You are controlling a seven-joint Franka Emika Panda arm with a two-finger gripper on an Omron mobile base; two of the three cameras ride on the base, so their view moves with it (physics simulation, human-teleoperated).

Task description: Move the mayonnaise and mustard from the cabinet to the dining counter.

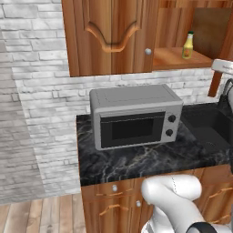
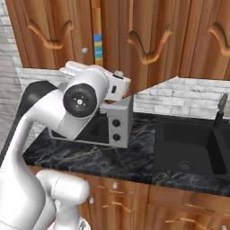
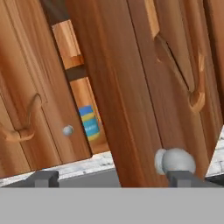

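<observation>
our gripper [image 3: 111, 178] stands wide by the cabinet [image 3: 127, 87] door at frame centre; reaching past it, we risk clipping the mayonnaise [image 3: 89, 122].

The mayonnaise [image 3: 89, 122] shows in the hand view as a narrow strip of blue and pale yellow between two cabinet [image 3: 118, 87] doors — its lid shows, and part of its width is hidden behind the wood. In the right base view the same jar [image 2: 98, 48] is a thin coloured sliver in the door gap. The mustard [image 1: 188, 46] is small in the left base view; its label cannot be read. The microwave [image 2: 114, 123] is largely covered by the arm in the right base view. The sink [image 1: 209, 125] is cut off by the right edge — its far side is out of frame.
</observation>
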